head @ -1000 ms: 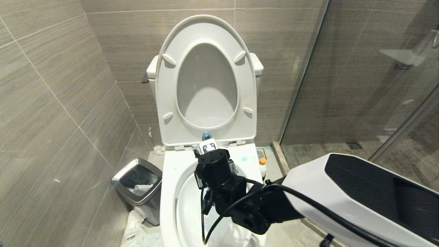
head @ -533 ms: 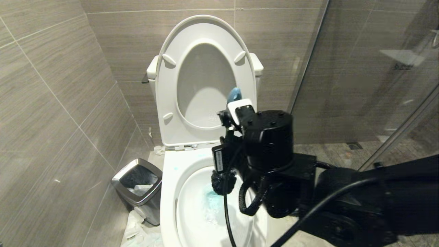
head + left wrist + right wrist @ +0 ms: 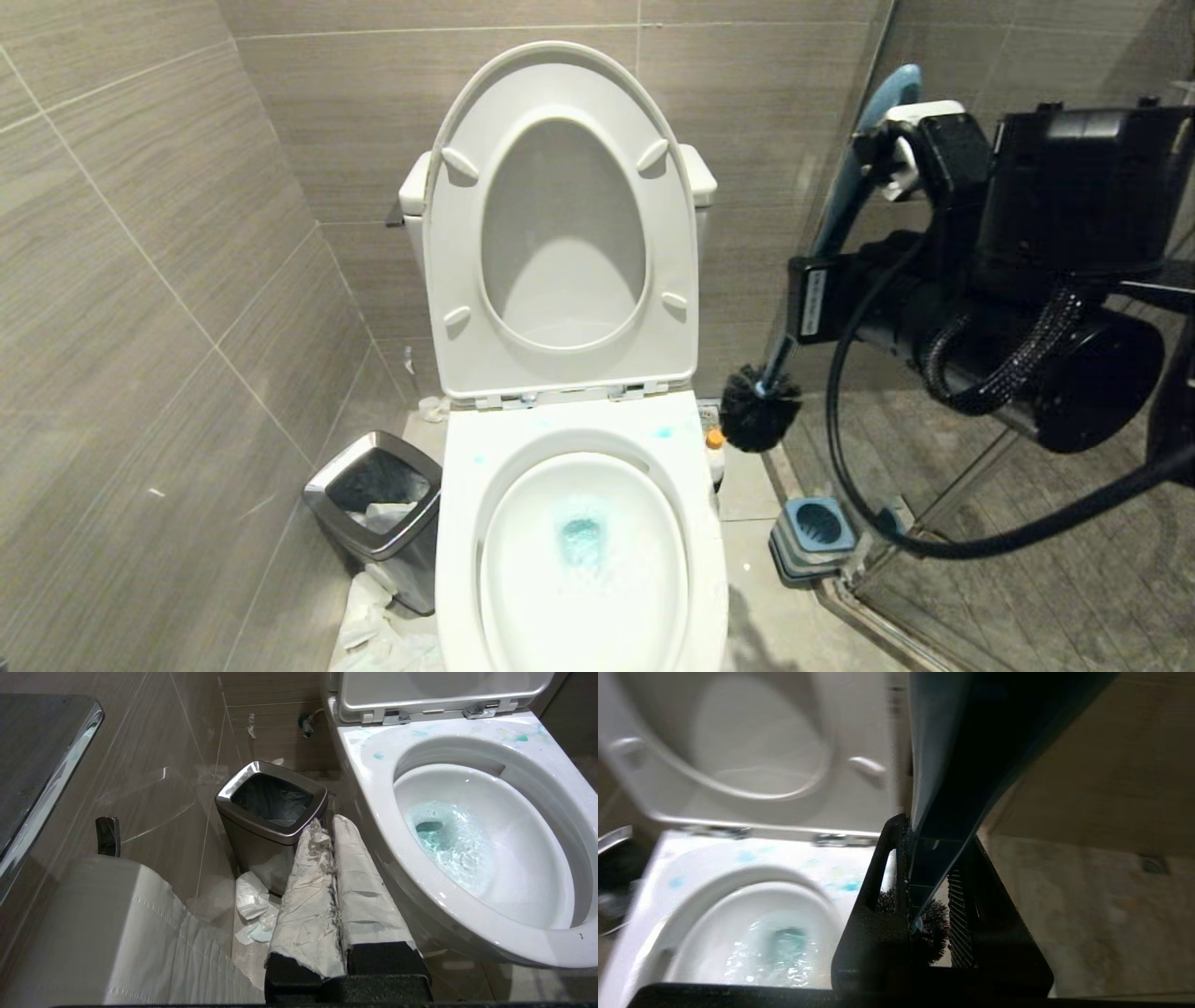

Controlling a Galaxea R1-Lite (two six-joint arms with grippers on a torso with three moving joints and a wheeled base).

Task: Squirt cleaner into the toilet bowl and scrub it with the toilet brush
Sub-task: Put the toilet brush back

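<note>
Nearest you, left gripper (image 3: 332,826) sits low beside the toilet bowl (image 3: 462,523), fingers (image 3: 306,882) pressed together with nothing between them, both wrapped in scuffed white tape. A toilet paper roll (image 3: 117,933) is close to that wrist camera, against the tiled wall

Just past the left fingertips you have the chrome-rimmed bin (image 3: 373,499) with a dark liner, standing on the floor next to the bowl's left side. Crumpled tissue (image 3: 373,625) lies on the floor at its base

Bowl itself: seat and lid (image 3: 560,215) are both up, leaning back on the tank. Cleaner (image 3: 582,541) shows as turquoise water pooled at the drain, plus pale blue smears and spots on the rear of the rim near the hinges

Right of the bowl, on the floor by the glass shower partition (image 3: 980,233), you see the square blue-grey holder (image 3: 810,537), empty. Between bowl and holder, further back, a small bottle with an orange cap (image 3: 715,448) stands on the floor

Right gripper (image 3: 901,149) is raised well off to the right of the bowl, clamped on the toilet brush (image 3: 822,252) near the top of its teal handle. Handle runs down at a slant, rounded tip poking above the fingers. Dark bristle head (image 3: 758,420) hangs in the air, clear of the bowl, above and a bit left of the holder, not touching it
</note>
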